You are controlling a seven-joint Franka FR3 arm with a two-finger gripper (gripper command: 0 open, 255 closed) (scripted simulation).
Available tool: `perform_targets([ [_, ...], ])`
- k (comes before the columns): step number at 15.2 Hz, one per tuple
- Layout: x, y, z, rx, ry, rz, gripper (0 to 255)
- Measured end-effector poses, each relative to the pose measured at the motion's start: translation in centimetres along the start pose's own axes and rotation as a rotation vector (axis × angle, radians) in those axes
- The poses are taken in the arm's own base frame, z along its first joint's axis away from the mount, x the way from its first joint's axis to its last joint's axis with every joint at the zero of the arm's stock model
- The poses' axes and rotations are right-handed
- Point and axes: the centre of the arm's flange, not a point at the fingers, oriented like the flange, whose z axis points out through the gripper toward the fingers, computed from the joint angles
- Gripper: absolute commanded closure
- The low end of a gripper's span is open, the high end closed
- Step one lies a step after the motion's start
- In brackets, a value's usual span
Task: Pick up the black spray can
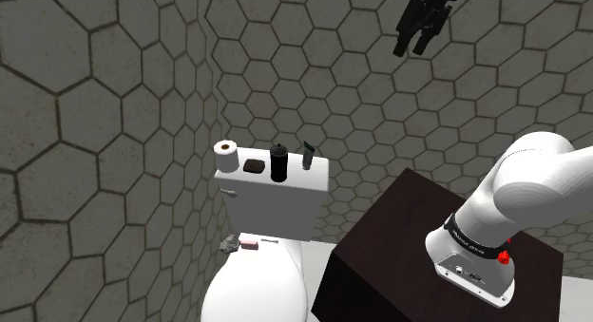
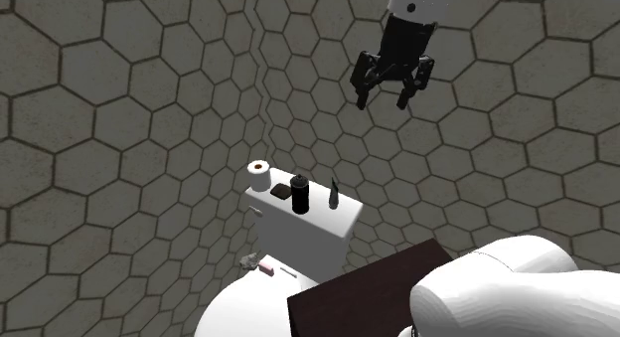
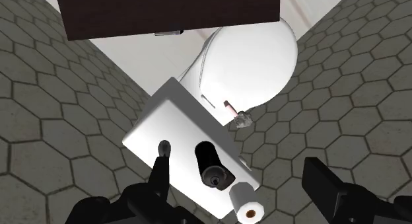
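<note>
The black spray can [image 1: 279, 163] stands upright on the flat top of a white toilet tank [image 1: 276, 214], between a small dark object [image 1: 253, 165] beside a toilet paper roll [image 1: 226, 156] and a dark tilted thing [image 1: 309, 158]. Grey hexagon-tiled walls [image 1: 114, 102] meet in a corner behind the tank. My gripper [image 2: 382, 98] hangs high above the tank, well apart from the can, pointing down with its fingers spread and nothing between them.

Bottom edge of the shoulder view cuts the white toilet bowl [image 1: 257, 292]. On it a small grey crumpled thing [image 1: 227, 243] and a pink bit [image 1: 250, 243], both too small to identify (wrist view no better). The black two-finger gripper [image 1: 410, 50] is cut at its wrist by the top edge.
</note>
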Motion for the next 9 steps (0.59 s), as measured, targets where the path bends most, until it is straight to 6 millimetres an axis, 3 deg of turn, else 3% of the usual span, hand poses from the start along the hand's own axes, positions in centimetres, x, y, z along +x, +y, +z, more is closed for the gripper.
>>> perform_targets([
  [2, 0.2, 0.2, 0.6, 0.001, 0.000, -0.008, 0],
  [9, 3.8, 1.8, 8.2, 0.013, 0.010, -0.120, 0],
])
